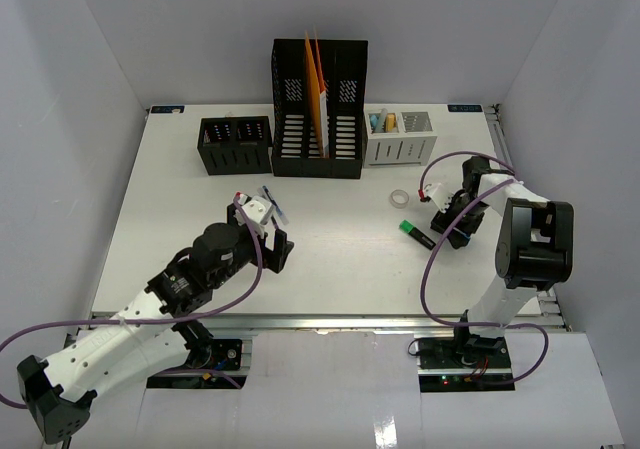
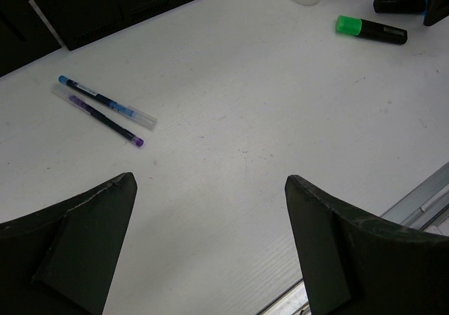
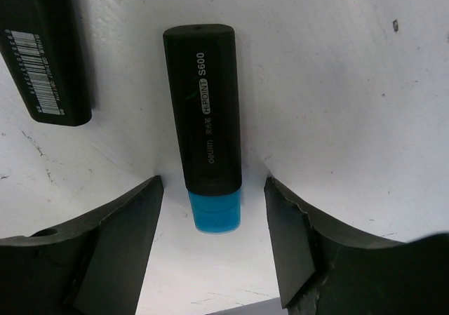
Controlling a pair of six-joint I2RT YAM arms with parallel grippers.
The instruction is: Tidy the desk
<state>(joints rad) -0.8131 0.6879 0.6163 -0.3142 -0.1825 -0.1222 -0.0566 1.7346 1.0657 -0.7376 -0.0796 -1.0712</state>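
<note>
The white desk (image 1: 180,219) has a metal rail (image 1: 330,319) along its near edge. My right gripper (image 3: 214,189) is open and low over the desk, its jaws either side of the blue cap of a black highlighter (image 3: 203,111) without touching it. A black highlighter with a green cap (image 1: 417,233) lies just to its left and also shows in the right wrist view (image 3: 43,55). My left gripper (image 2: 210,189) is open and empty above the desk's near middle (image 1: 275,251). A blue pen (image 2: 109,102) and a purple pen (image 2: 105,118) lie side by side ahead of it.
A tall black file holder (image 1: 320,109) with orange folders stands at the back. A small black organizer (image 1: 235,144) is to its left, a white organizer (image 1: 400,137) with items to its right. A clear tape ring (image 1: 400,198) lies near the green highlighter.
</note>
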